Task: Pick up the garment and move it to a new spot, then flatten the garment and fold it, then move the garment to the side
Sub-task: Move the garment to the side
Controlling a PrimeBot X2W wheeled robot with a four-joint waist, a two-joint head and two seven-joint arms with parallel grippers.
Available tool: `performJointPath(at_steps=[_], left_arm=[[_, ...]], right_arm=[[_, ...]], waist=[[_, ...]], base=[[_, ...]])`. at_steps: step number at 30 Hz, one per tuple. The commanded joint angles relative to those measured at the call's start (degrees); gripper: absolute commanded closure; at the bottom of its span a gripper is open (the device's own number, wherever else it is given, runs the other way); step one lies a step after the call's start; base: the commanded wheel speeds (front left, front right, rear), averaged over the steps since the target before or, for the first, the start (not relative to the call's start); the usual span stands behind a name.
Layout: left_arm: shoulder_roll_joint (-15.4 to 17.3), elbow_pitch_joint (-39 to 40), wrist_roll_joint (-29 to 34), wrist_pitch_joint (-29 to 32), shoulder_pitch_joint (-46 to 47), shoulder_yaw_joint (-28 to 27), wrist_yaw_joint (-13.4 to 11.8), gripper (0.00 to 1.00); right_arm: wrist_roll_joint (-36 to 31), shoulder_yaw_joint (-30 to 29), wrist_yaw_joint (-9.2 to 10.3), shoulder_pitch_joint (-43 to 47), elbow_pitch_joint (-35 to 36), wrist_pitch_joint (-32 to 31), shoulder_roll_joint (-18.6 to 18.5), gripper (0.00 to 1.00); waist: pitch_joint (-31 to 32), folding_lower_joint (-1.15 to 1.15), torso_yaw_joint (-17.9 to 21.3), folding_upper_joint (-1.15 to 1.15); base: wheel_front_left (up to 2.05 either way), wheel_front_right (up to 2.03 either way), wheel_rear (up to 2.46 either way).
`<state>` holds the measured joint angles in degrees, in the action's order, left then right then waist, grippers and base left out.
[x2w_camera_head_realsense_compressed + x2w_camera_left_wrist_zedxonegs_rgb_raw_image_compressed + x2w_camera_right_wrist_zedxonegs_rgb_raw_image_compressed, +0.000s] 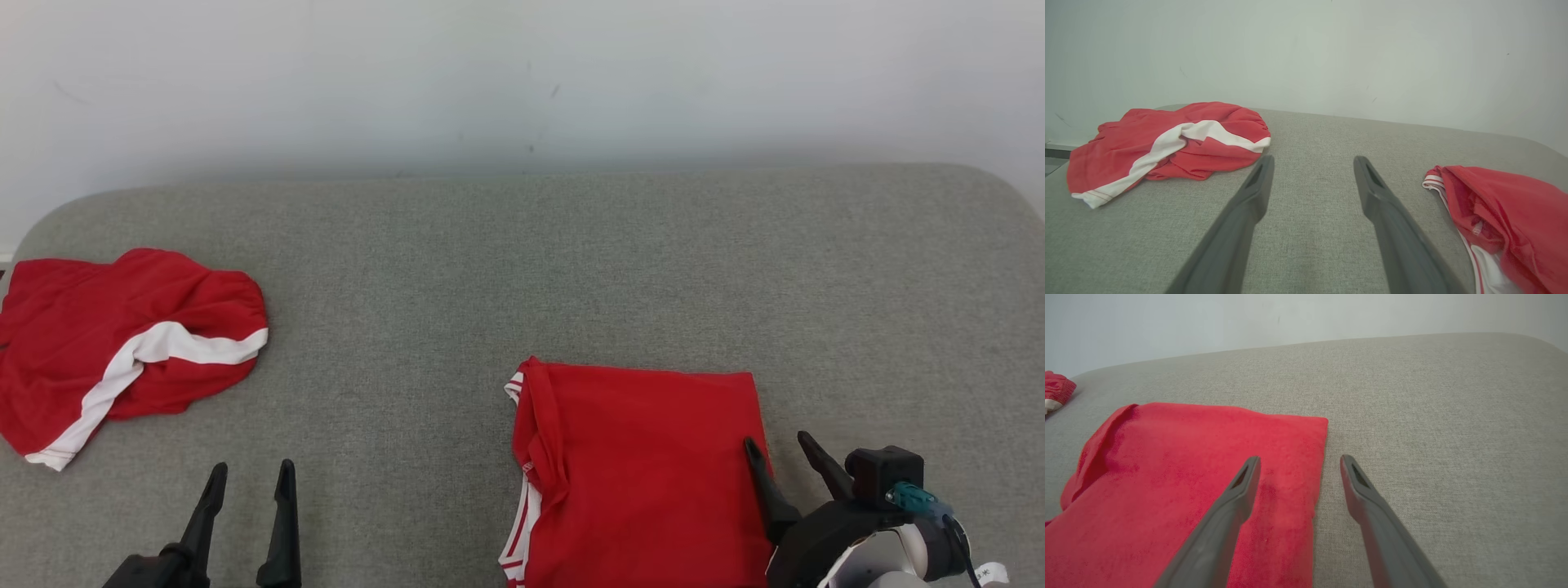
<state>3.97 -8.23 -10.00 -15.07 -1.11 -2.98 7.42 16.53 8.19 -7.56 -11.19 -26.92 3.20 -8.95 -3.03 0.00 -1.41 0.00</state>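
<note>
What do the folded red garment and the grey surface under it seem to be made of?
Folded red garment: likely a thin, soft knit fabric, matte; it creases softly and has white striped trim. Grey surface: looks like woven upholstery cloth, matte; a fine speckled weave shows up close.

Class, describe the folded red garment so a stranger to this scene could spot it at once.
Start from the wide grey cushion against the pale wall. The folded garment lies near its front edge, by the right gripper. It is a flat rectangle, unlike the crumpled, white-striped heap at left.
</note>
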Motion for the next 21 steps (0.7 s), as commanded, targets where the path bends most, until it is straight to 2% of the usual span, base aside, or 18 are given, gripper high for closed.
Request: performJointPath(at_steps=[1,10,11,12,21], left_arm=[[-0.1,0.0,0.3,-0.1,0.9,0.1,0.0,0.00],[-0.5,0.1,0.6,-0.1,1.1,0.1,0.0,0.00],[-0.5,0.0,0.5,-0.1,1.3,-0.1,0.0,0.00],[-0.5,-0.2,0.5,-0.1,1.5,-0.2,0.0,0.00],[-0.8,-0.7,0.1,-0.1,3.3,-0.1,0.0,0.00]], right_arm=[[-0.3,0.0,0.16,-0.7,-1.1,0.5,0.2,0.00],[1.6,1.4,0.16,-3.1,-12.3,1.9,1.8,0.00],[2.0,1.9,0.16,-3.3,-13.3,2.1,2.0,0.67],[2.6,2.3,0.16,-3.7,-14.3,2.4,2.2,1.00],[4.4,7.1,0.16,-12.3,-19.9,5.1,0.4,1.00]], waist=[[-1.0,0.00,-0.9,0.00],[-2.2,0.00,-1.3,0.00],[-2.3,0.00,-1.2,0.00],[-2.4,0.00,-1.0,0.00],[-3.4,0.00,0.3,0.00]], base=[[0.00,0.00,0.00],[0.00,0.00,0.00],[0.00,0.00,0.00],[0.00,0.00,0.00],[0.00,0.00,0.00]])
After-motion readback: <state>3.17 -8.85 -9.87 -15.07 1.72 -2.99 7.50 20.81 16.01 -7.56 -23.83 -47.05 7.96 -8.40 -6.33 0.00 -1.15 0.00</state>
